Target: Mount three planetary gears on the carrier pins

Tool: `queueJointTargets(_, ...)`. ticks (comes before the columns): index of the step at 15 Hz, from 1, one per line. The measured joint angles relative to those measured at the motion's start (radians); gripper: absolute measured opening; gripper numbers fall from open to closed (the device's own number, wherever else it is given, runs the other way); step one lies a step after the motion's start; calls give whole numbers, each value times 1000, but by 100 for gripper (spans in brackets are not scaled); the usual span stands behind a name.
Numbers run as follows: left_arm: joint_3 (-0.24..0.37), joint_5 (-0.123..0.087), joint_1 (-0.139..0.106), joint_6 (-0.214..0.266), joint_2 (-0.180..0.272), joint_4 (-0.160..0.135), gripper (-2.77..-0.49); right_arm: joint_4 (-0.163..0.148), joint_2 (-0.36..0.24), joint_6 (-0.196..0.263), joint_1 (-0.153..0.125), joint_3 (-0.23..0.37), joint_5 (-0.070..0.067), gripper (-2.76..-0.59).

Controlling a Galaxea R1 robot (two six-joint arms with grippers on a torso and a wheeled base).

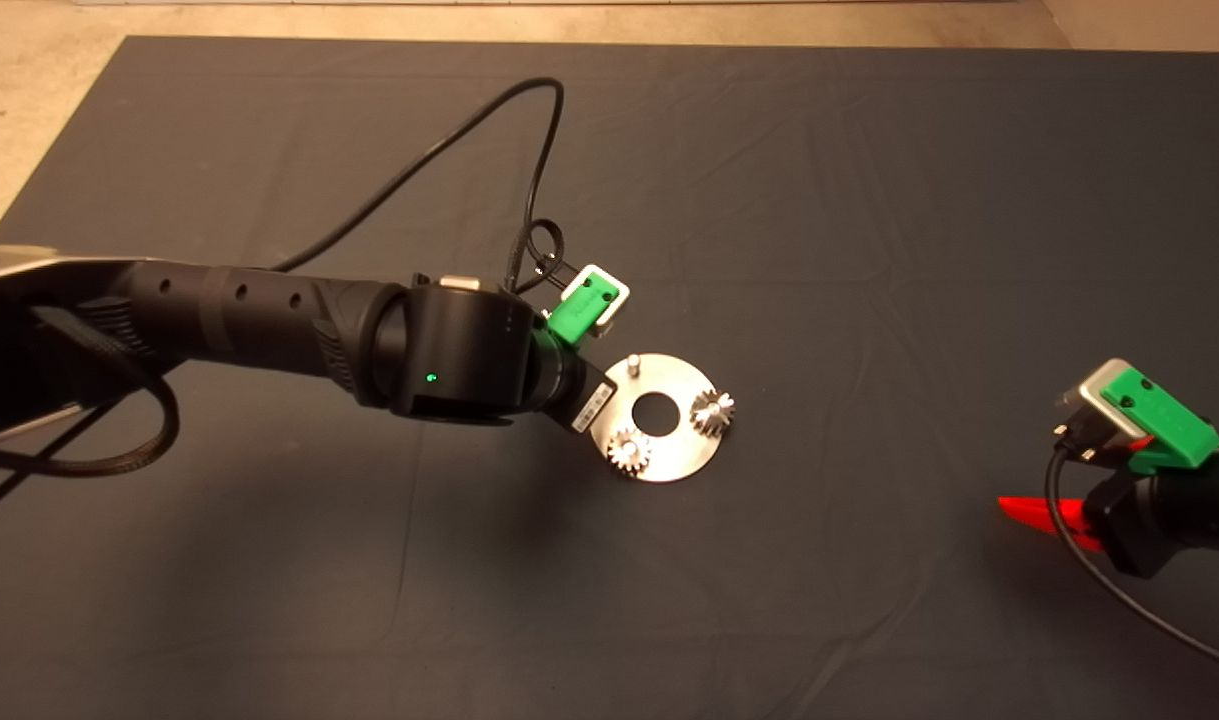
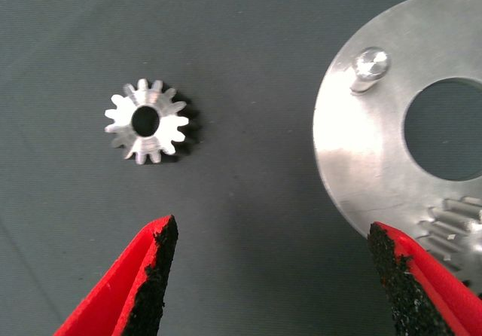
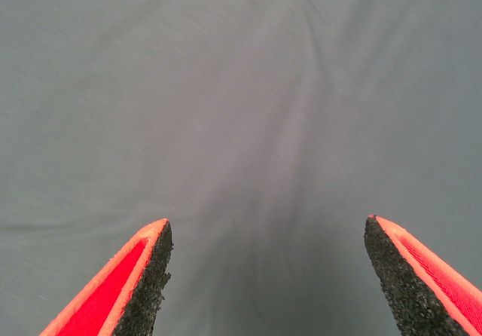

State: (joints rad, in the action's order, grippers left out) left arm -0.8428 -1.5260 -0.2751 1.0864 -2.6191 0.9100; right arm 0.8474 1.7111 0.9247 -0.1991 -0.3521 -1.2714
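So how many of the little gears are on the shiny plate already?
Two gears already sit on the plate. One pin is bare. The last gear lies on the mat beside the plate, with the open left gripper hovering near it, holding nothing. The right gripper waits open at the side.

Left gripper (image 2: pixel 271 276) part open at mid-mat, right gripper (image 3: pixel 267 276) part open, parked lower right

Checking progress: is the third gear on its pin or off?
Off. The loose gear lies flat on the mat beside the plate, whose pin stands bare.
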Motion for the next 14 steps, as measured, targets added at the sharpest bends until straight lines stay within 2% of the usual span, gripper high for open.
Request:
queueJointTargets(1,0,0,0,-6,9,-2,-150,-8,-5,0,0,0,-16,-147)
queueJointTargets(4,-4,0,0,-25,34,-2,-150,-45,-8,0,-1,0,-18,-147)
queueJointTargets(7,-47,0,0,-58,40,-3,-150,-53,-8,0,-14,0,-22,-147)
queueJointTargets(8,-67,1,0,-75,40,-3,-150,-54,-8,0,-15,1,-32,-147)
queueJointTargets(9,-87,4,0,-80,41,-3,-150,-55,-8,0,-15,1,-32,-147)
queueJointTargets(12,-145,72,0,-87,40,-3,-150,-55,-8,0,-15,1,-33,-147)
queueJointTargets(14,-185,126,0,-108,40,-3,-150,-55,-8,0,-15,1,-33,-147)
